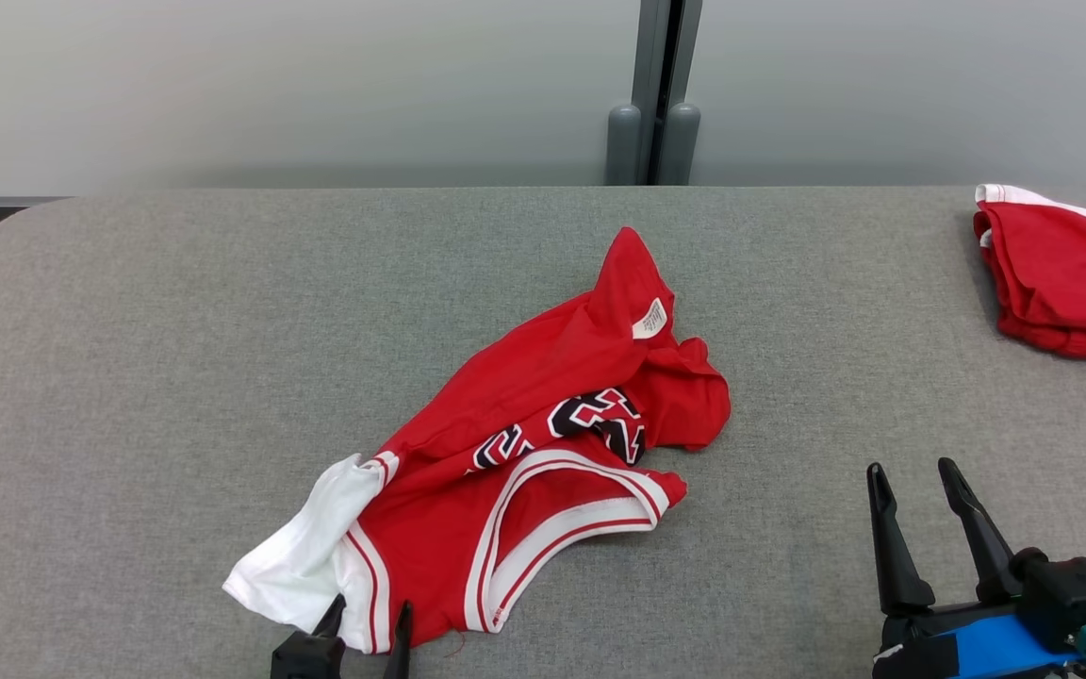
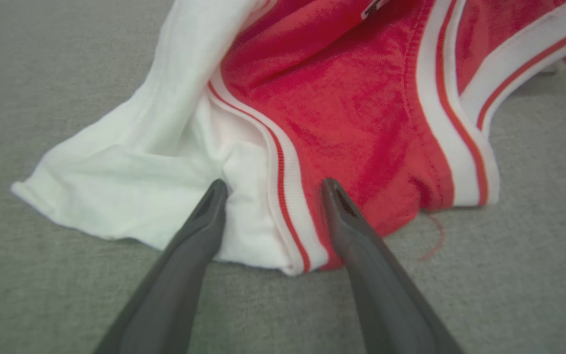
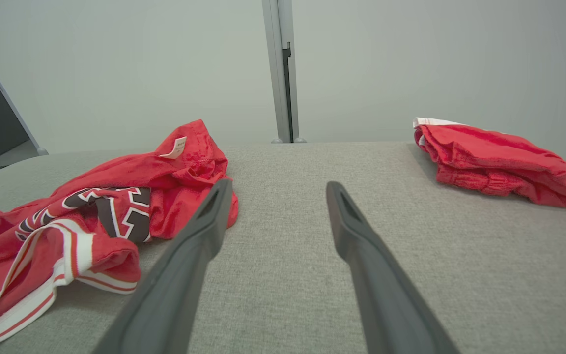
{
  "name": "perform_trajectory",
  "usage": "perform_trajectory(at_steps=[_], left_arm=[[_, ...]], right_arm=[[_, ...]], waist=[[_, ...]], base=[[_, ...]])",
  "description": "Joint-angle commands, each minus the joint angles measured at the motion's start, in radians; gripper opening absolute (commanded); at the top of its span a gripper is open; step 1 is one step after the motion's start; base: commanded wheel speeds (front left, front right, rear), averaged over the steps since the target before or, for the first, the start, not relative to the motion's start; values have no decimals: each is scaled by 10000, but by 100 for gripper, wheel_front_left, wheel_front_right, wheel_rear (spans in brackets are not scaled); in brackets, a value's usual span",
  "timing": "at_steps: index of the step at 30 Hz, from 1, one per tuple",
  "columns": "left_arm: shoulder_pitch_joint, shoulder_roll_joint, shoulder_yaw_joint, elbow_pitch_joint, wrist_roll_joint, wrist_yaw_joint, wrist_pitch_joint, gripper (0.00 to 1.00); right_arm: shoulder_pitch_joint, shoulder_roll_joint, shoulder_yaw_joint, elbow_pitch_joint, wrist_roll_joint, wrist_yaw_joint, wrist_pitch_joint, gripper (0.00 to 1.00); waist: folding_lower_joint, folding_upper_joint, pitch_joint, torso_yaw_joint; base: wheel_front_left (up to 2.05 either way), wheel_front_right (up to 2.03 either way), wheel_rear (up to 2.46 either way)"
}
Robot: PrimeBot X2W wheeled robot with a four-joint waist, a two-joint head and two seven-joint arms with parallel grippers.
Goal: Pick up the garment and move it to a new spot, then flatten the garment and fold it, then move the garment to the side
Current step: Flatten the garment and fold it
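The garment (image 1: 543,415) is a crumpled red jersey with white trim, dark lettering and a white sleeve, lying mid-table. My left gripper (image 1: 369,613) is open at its near edge, fingers straddling the white-and-red trim; in the left wrist view the garment (image 2: 342,98) lies under the left gripper (image 2: 273,184), nothing pinched. My right gripper (image 1: 911,467) stands open over bare table, to the right of the garment. The right wrist view has the garment (image 3: 91,206) left of the right gripper (image 3: 278,184).
A second red garment (image 1: 1066,278), folded, lies at the table's far right edge, also seen as the folded garment (image 3: 499,162). The grey table (image 1: 175,330) has rounded corners; a wall with a grey post (image 1: 653,94) stands behind it.
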Motion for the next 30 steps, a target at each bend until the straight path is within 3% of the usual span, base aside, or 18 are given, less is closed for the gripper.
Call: perform_trajectory(at_steps=[1, 4, 5, 6, 7, 13, 21, 30], left_arm=[[-104, -5, -59, 463, -73, 81, 190, 100], [-311, -15, -266, 972, -179, 22, 281, 100], [-375, -17, -340, 1119, -232, -12, 347, 88], [-446, -19, -408, 1211, -261, -19, 334, 36], [-501, -32, -495, 1291, -298, -27, 317, 0], [-1262, 170, -387, 1104, -485, 94, 104, 0], [-2752, 1676, 502, 356, -655, 325, 13, 0], [-4711, 3175, 1046, 537, -805, 192, 669, 0]], right_arm=[[-77, 9, 11, 25, -28, 5, -31, 100], [-109, 19, 7, 55, -26, 5, -31, 100], [-115, 21, -1, 62, -22, 5, -31, 100], [-124, 24, -4, 62, -21, 5, -31, 100], [-131, 25, -4, 70, -21, 5, -33, 100], [-150, 10, -48, 28, -11, 5, -31, 100], [-316, -108, -92, 70, 87, 5, -31, 100], [-634, -218, -264, 120, 93, 5, -31, 100]], waist=[[-1, -1, 9, -25], [-1, -1, 34, -47], [-1, -1, 39, -49], [-1, -1, 47, -49], [-1, -1, 54, -51], [-1, -1, 99, -6], [-1, -1, 353, -248], [-1, -1, 1011, -875]], base=[[0, 0, 0], [0, 0, 0], [0, 0, 0], [0, 0, 0], [0, 0, 0], [0, 0, 0], [0, 0, 0], [0, 0, 0]])
